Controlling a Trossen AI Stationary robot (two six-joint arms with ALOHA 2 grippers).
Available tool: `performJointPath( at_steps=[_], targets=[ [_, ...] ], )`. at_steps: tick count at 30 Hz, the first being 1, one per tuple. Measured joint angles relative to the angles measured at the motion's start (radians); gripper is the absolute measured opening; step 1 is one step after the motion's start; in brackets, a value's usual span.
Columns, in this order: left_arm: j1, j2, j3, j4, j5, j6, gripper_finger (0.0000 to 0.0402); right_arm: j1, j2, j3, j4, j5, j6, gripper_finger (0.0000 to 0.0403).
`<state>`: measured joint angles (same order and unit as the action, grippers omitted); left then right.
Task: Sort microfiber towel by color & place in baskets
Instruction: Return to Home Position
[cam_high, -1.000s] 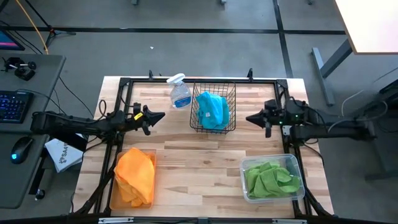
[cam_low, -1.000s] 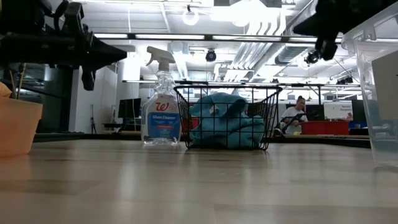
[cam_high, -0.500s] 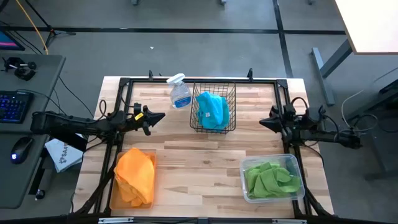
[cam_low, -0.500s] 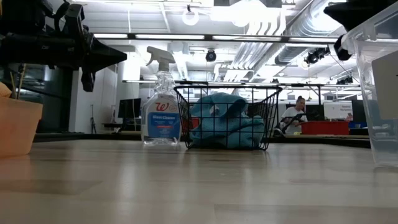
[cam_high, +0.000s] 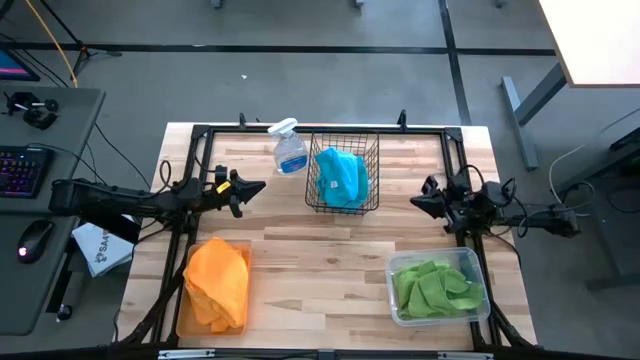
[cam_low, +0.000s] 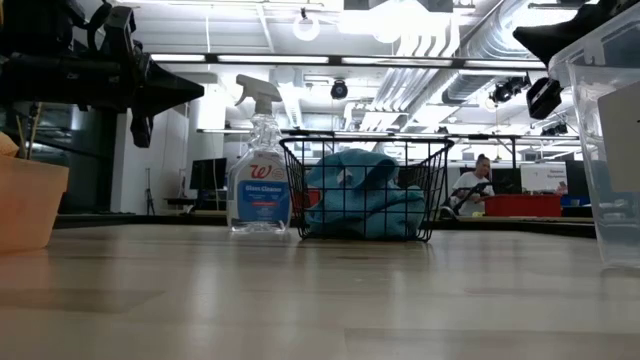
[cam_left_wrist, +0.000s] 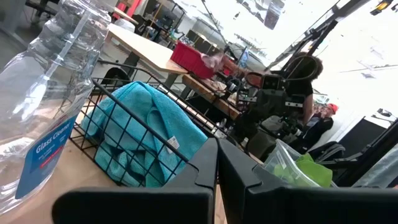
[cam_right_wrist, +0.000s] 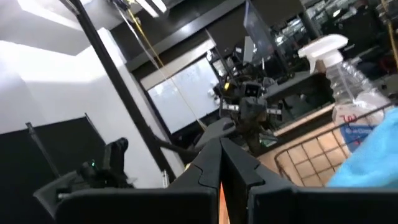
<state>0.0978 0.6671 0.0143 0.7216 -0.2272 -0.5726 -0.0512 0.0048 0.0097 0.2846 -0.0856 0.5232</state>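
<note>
While both arms hang above the table (cam_high: 320, 250), every towel lies in a container — the blue towel (cam_high: 340, 178) in the wire basket (cam_high: 312, 190) at the back middle, the orange towels (cam_high: 218, 282) on the tray (cam_low: 30, 205) at the front left, the green towels (cam_high: 435, 285) in the clear tub (cam_low: 612, 160) at the front right. The left gripper (cam_high: 260, 186) hovers left of the basket, near the spray bottle (cam_high: 289, 152), its fingers pressed together on nothing. The right gripper (cam_high: 416, 203) hangs right of the basket — fingers likewise together and empty.
</note>
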Motion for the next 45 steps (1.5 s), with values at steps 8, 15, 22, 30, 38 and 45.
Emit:
performJointPath(
  at_steps=[8,15,22,30,38,45],
  targets=[
    [0.0,0.0,0.0,0.0,0.0,0.0,0.0,0.037,0.0,0.0,-0.051,0.009,-0.003,0.0],
    [0.0,0.0,0.0,0.0,0.0,0.0,0.0,0.039,0.002,0.0,-0.265,0.025,0.067,0.0],
    [0.0,0.0,0.0,0.0,0.0,0.0,0.0,0.039,0.014,0.002,-0.273,0.041,0.101,0.0],
    [0.0,0.0,0.0,0.0,0.0,0.0,0.0,0.039,0.014,0.002,-0.275,0.041,0.105,0.0],
    [0.0,0.0,0.0,0.0,0.0,0.0,0.0,0.039,0.014,0.003,-0.276,0.041,0.105,0.0],
    [0.0,0.0,0.0,0.0,0.0,0.0,0.0,0.039,0.015,0.003,-0.277,0.041,0.105,0.0]
  ],
)
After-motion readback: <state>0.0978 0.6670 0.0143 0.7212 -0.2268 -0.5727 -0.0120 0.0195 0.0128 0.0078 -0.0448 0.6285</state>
